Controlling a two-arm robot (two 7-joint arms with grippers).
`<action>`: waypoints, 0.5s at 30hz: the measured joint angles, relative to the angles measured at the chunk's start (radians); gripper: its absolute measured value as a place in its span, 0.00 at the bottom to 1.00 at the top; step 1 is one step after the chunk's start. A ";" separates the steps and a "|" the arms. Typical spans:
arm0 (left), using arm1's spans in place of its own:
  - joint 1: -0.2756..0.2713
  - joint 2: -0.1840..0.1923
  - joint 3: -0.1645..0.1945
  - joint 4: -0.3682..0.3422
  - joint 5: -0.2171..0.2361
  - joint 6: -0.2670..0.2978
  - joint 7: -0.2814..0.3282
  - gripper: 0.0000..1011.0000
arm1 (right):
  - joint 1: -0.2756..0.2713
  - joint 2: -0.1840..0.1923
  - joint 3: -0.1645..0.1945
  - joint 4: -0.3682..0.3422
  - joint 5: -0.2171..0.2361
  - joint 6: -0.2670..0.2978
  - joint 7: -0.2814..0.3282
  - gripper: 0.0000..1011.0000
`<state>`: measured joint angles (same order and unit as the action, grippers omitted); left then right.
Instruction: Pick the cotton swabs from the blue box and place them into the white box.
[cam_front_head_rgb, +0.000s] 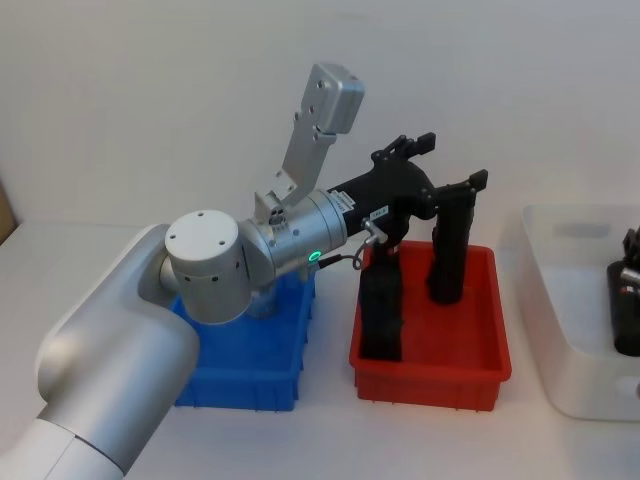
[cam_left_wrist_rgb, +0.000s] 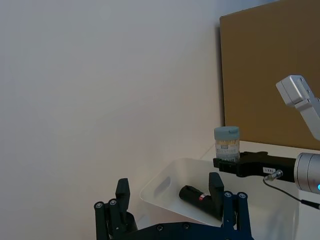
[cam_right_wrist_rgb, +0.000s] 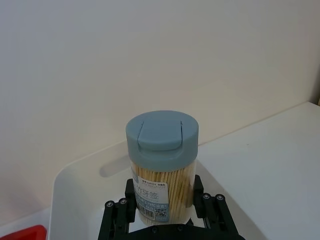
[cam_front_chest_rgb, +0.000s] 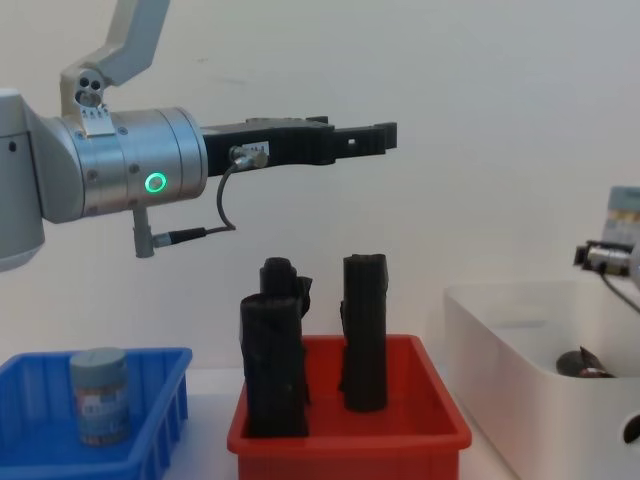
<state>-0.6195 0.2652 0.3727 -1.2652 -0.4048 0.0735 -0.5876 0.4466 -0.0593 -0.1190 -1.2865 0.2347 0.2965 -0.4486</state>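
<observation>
Gripping a cotton swabs jar (cam_right_wrist_rgb: 162, 165), right gripper (cam_right_wrist_rgb: 162, 212) pinches its lower body above the white box (cam_left_wrist_rgb: 165, 192). Left gripper (cam_front_chest_rgb: 375, 137) hangs spread and empty over the red bin (cam_front_chest_rgb: 345, 425). Another jar (cam_front_chest_rgb: 98, 395) sits in the blue box (cam_front_chest_rgb: 165, 400), label unreadable.

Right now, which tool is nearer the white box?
Right. The right tool holds a cotton swab jar just above the white box. The left tool hangs open high over the red bin, well to the box's left.

cotton swabs jar (cam_right_wrist_rgb: 162, 167) showing grey-blue lid, bluish label | blue box (cam_front_chest_rgb: 150, 400) bright blue | red bin (cam_front_chest_rgb: 420, 420) red, black rolls (cam_front_chest_rgb: 362, 330) | white box (cam_front_chest_rgb: 520, 340) white
</observation>
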 joint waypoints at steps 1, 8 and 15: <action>0.000 0.000 0.000 0.000 0.000 0.000 0.000 0.99 | 0.006 0.002 0.008 -0.006 0.012 0.011 -0.003 0.63; 0.000 0.000 0.000 0.000 0.000 0.000 0.000 0.99 | 0.023 0.009 0.031 -0.025 0.053 0.048 -0.012 0.82; 0.000 0.000 0.000 0.000 0.000 0.000 0.000 0.99 | 0.034 0.013 0.045 -0.036 0.077 0.069 -0.018 0.99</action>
<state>-0.6196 0.2652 0.3727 -1.2652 -0.4048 0.0735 -0.5876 0.4803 -0.0461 -0.0744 -1.3222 0.3116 0.3653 -0.4661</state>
